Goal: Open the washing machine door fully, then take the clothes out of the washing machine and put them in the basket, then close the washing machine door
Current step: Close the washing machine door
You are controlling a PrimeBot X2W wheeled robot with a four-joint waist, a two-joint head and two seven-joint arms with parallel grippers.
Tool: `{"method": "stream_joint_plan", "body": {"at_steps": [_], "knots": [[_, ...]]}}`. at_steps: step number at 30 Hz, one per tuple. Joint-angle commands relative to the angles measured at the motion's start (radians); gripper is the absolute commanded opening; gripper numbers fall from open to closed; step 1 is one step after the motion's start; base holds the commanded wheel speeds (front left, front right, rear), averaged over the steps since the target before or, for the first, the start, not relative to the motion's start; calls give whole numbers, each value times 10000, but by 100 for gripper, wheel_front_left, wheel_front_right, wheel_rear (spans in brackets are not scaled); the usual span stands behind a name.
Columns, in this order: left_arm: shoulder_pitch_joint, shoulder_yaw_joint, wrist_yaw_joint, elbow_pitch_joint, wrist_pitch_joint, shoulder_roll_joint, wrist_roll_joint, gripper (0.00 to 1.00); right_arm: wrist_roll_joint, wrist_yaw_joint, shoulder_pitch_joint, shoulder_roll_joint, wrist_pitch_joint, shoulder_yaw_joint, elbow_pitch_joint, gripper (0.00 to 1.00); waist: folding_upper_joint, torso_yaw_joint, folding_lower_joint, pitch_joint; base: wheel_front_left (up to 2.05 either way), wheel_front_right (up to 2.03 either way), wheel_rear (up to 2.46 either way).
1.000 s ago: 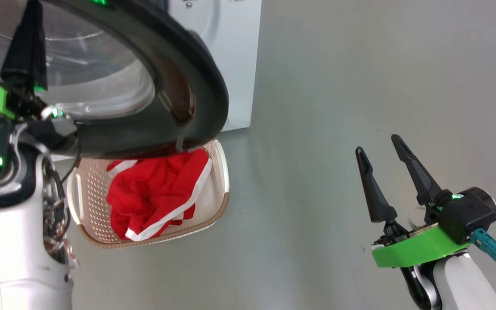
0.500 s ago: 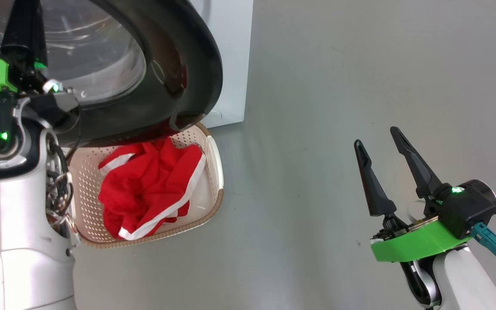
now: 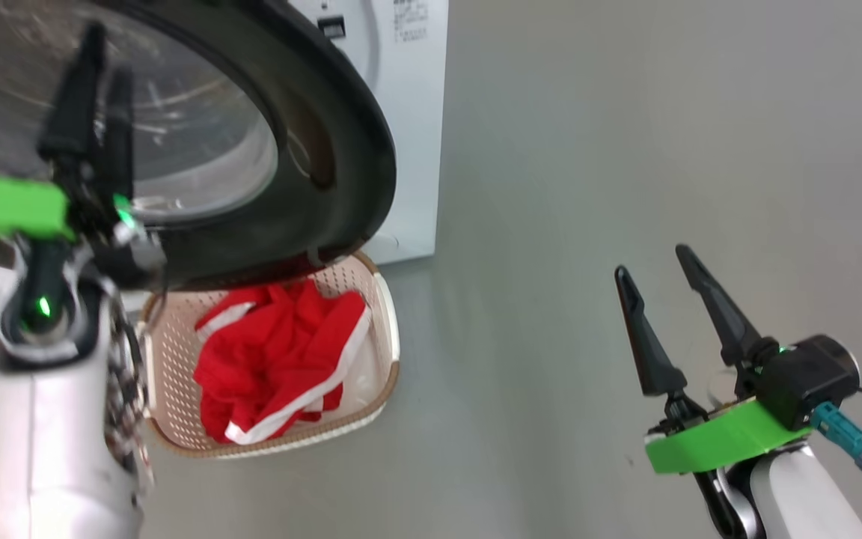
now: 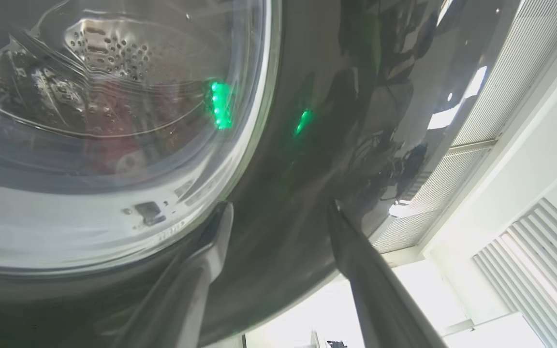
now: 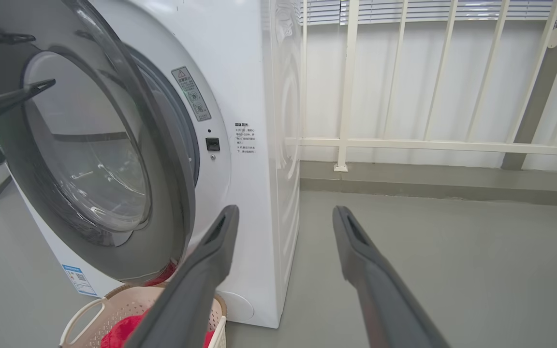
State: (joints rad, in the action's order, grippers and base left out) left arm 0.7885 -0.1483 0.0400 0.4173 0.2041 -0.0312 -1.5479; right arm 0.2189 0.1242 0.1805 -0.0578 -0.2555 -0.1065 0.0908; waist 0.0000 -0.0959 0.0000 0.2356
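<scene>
The door (image 3: 341, 150) stands ajar, its black rim dead ahead of my left tool (image 4: 279, 209), fingers spread. Through the blur I can't tell whether the tips touch the rim. Shutting it means pushing straight on toward the machine (image 5: 259, 193). My right tool (image 3: 651, 260), also spread, hangs well apart to the right, so the left is nearer. The clothes (image 3: 274, 352) lie in the basket (image 3: 390, 329) under the door. A second ago the left fingers were pressed together; now they stand apart.
</scene>
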Motion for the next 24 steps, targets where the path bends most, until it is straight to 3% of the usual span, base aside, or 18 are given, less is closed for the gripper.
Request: {"method": "stream_joint_plan", "body": {"at_steps": [1,12,17,24], "knots": [[-466,-123,168,-444,137,-419,166,100,12,65,-125,-41,-63,-166,-195,100,0,101,0,-486,0,0,0],[-3479,-33,770,-2134,-658,-444,1127,100,70,65,-876,-33,-63,-57,-158,100,0,269,0,-1696,0,0,0],[-4910,458,886,-2993,-1416,-648,2452,100,111,65,-1119,-15,-63,27,-265,100,0,323,0,-2036,0,0,0],[-6259,794,902,-3154,-2806,-1151,4198,100,126,65,-1279,10,-63,105,-370,100,0,267,0,-2347,0,0,0]]}}
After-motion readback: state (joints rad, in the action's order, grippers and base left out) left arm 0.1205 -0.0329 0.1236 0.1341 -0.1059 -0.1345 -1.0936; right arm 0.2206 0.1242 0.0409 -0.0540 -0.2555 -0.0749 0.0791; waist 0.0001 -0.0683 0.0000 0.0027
